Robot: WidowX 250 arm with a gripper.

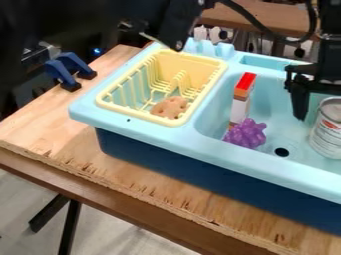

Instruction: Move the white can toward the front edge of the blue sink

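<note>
Gripper (pixel 301 103): near can (pixel 327 127); I can't tell whether open or closed.
Rack (pixel 111 105): brown toy (pixel 169 107) inside.
Basin (pixel 269 107): purple grapes (pixel 246 133), red-topped block (pixel 242 97).

No readable text; illegible print on the can (pixel 327 129)

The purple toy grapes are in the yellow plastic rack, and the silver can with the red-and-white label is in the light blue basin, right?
One thing is wrong: the purple toy grapes aren't in the yellow plastic rack. The camera view shows them in the light blue basin, where the silver can is too.
</note>
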